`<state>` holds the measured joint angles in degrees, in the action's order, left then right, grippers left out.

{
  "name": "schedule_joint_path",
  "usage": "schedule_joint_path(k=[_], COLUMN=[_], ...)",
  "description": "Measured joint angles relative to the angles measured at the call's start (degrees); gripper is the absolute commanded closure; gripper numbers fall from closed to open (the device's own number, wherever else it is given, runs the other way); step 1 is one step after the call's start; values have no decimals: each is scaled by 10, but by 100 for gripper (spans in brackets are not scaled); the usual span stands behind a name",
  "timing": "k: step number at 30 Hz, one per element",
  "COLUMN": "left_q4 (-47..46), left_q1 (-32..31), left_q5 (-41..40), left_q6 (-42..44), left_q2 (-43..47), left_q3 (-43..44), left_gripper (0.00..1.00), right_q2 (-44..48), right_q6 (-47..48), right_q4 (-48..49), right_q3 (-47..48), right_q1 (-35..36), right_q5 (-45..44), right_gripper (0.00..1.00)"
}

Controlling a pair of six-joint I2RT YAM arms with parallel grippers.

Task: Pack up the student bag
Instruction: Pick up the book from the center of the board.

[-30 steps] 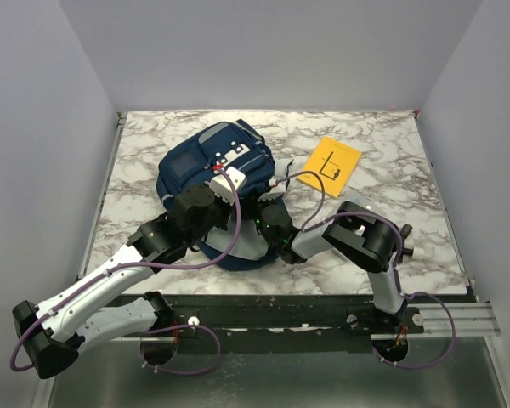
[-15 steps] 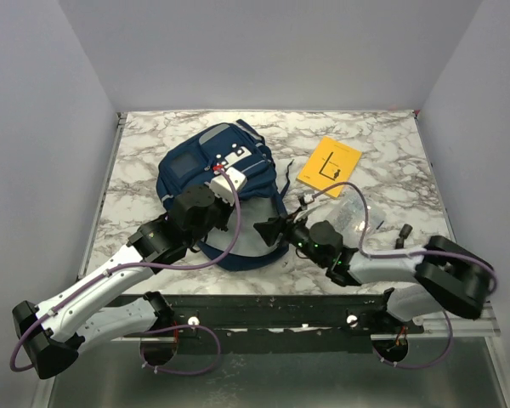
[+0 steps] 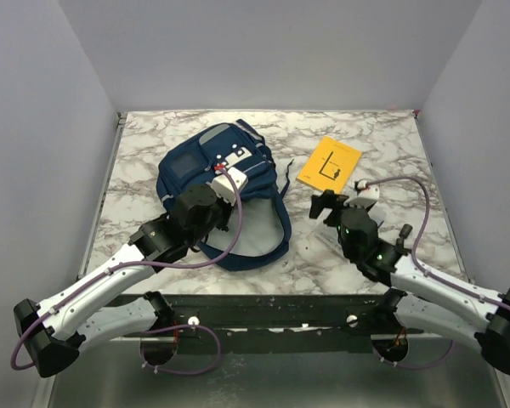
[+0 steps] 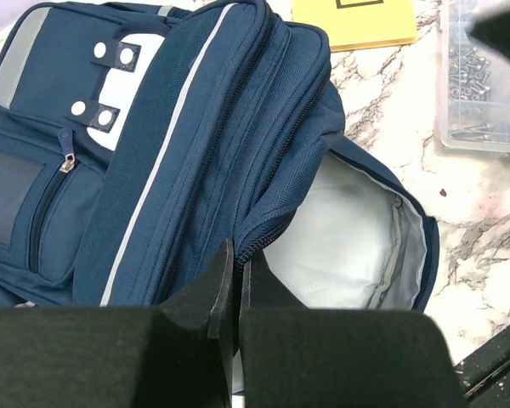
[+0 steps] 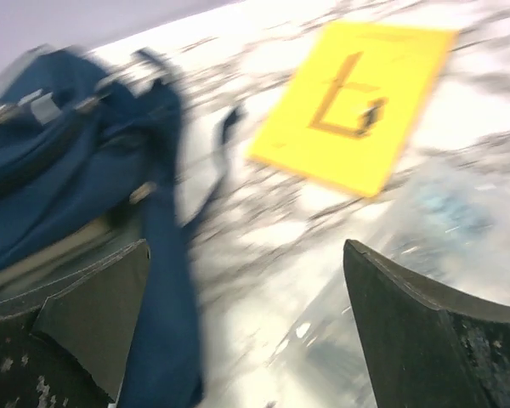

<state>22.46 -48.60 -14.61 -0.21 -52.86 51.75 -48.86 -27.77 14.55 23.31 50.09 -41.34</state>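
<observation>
1. The left claw (image 4: 238, 259) is pinched almost shut on the zip edge of the bag (image 4: 178, 144), at the rim of its open main compartment.
2. Just right of that grip the opening gapes, showing pale lining (image 4: 340, 246).
3. Ahead of the left claw the rest of the bag lies on the marble surface (image 3: 382, 136). Its pockets, grey stripes and white clips face up.
4. The right claw (image 5: 246, 255) is spread wide and holds nothing. It sits to the right of the bag, well apart from the left claw.
5. To the right claw's left are the bag's side and a dark strap (image 5: 166, 255).
6. Ahead of it and a little right, a yellow booklet (image 5: 353, 102) lies flat on the surface.
7. Just to its right lies a clear plastic box, blurred in the wrist view, so I cannot tell whether it touches the finger.
</observation>
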Motion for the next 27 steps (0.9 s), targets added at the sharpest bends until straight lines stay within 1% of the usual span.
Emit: schedule_joint_path(k=[3, 6, 8, 10, 12, 13, 15, 20, 23, 26, 27], left_q4=[0, 0, 0, 0, 2, 4, 5, 10, 12, 38, 52], left_q1=[0, 0, 0, 0, 0, -1, -2, -11, -43, -57, -59], left_q5=[0, 0, 0, 0, 1, 3, 12, 26, -6, -21, -22], left_q6=[-1, -1, -1, -1, 0, 0, 4, 41, 71, 69, 63], left_q2=[-1, -3, -5, -6, -8, -10, -12, -7, 13, 34, 44], left_q3=[0, 0, 0, 0, 1, 2, 3, 1, -19, -34, -38], left_gripper=[100, 100, 100, 100, 100, 100, 100, 100, 100, 100, 85], right_q2=[-89, -186, -258, -327, -374, -421, -475, -568, -610, -626, -629], right_q6=[-2, -12, -24, -35, -44, -47, -46, -26, -18, -10, -5], right_q4=[-57, -109, -140, -160, -173, -177, -184, -216, -224, -228, -232], right_q3=[78, 171, 240, 298, 343, 361, 389, 464, 519, 548, 556], right_q1=[-113, -221, -282, -337, -372, -402, -429, -450, -462, -483, -487], right_q5=[8, 65, 129, 212, 298, 336, 386, 431, 464, 488, 491], right_gripper=[0, 0, 0, 0, 0, 0, 0, 0, 0, 0, 0])
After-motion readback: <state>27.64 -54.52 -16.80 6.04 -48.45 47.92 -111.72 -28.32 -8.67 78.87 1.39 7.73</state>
